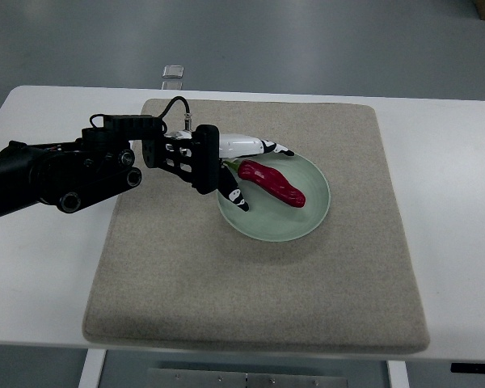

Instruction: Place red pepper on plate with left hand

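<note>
A red pepper (272, 182) with a green stem lies on the pale green plate (311, 220), near the plate's middle. My left hand (241, 170) comes in from the left and hovers over the plate's left rim. Its fingers (263, 146) are spread, one above the pepper and one below its stem end. They hold nothing. The stem end of the pepper sits between the fingers, close to the palm.
The plate sits on a beige mat (259, 275) that covers most of the white table (40, 250). A small clear object (174, 72) lies at the table's far edge. My black left arm (56, 174) stretches across the mat's left side.
</note>
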Available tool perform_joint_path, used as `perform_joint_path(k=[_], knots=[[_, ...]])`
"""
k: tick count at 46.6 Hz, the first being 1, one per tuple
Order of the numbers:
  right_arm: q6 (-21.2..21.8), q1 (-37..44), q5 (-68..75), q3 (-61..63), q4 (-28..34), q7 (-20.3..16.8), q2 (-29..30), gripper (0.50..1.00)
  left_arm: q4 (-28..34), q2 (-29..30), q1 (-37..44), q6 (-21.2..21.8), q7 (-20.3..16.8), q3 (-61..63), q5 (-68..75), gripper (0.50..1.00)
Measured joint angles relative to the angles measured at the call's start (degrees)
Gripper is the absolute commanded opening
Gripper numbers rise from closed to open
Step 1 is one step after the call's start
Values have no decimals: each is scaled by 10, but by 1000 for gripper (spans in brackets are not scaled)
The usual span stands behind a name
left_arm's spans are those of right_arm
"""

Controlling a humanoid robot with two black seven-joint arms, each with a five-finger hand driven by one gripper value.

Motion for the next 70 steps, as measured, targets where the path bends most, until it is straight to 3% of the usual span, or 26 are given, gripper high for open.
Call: perform_joint_path(k=[14,23,39,48,58,70], knots=[[0,0,0,0,0,0,0,928,3,50,-8,-5,2,-25,-195,994],[0,0,0,0,0,0,0,928,15,82,0,-32,9,-58,-334,994],[0,0,0,0,0,0,0,928,101,112,5,-178,21,-60,-614,996],[0,0,0,0,0,0,0,928,158,113,14,-265,83,-71,-713,996],[0,0,0,0,0,0,0,928,164,112,45,-273,130,-96,-816,996],[0,0,0,0,0,0,0,928,164,112,64,-273,141,-117,-823,996]])
